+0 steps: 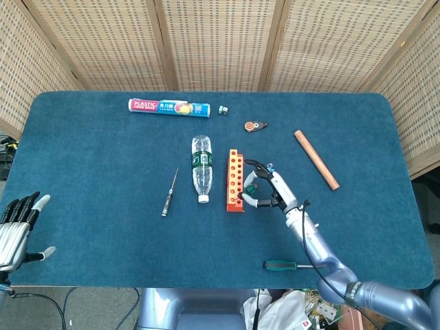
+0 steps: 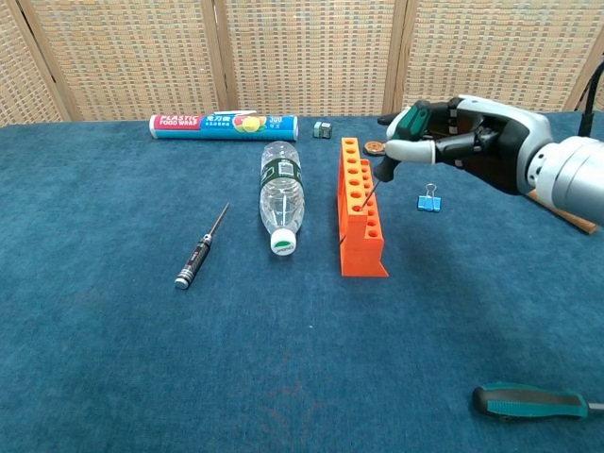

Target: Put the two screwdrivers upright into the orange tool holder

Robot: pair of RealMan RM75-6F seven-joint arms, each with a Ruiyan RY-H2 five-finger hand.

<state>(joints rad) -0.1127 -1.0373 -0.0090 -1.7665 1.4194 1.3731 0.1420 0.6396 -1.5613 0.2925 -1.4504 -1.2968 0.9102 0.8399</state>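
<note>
The orange tool holder (image 1: pixel 235 181) (image 2: pixel 360 219) stands mid-table. My right hand (image 1: pixel 267 189) (image 2: pixel 462 142) grips a green-handled screwdriver (image 2: pixel 397 139), whose shaft slants down into a hole of the holder. A small black screwdriver (image 1: pixel 169 192) (image 2: pixel 200 248) lies flat left of the bottle. A larger green-handled screwdriver (image 1: pixel 291 265) (image 2: pixel 536 401) lies near the front edge. My left hand (image 1: pixel 17 224) hangs off the table's left front corner, fingers apart and holding nothing.
A clear plastic bottle (image 1: pixel 201 167) (image 2: pixel 281 195) lies just left of the holder. A plastic wrap box (image 1: pixel 168 107) and a small cap lie at the back. A wooden dowel (image 1: pixel 316 159), a blue binder clip (image 2: pixel 429 200) and a brown opener (image 1: pixel 256 126) lie right of the holder.
</note>
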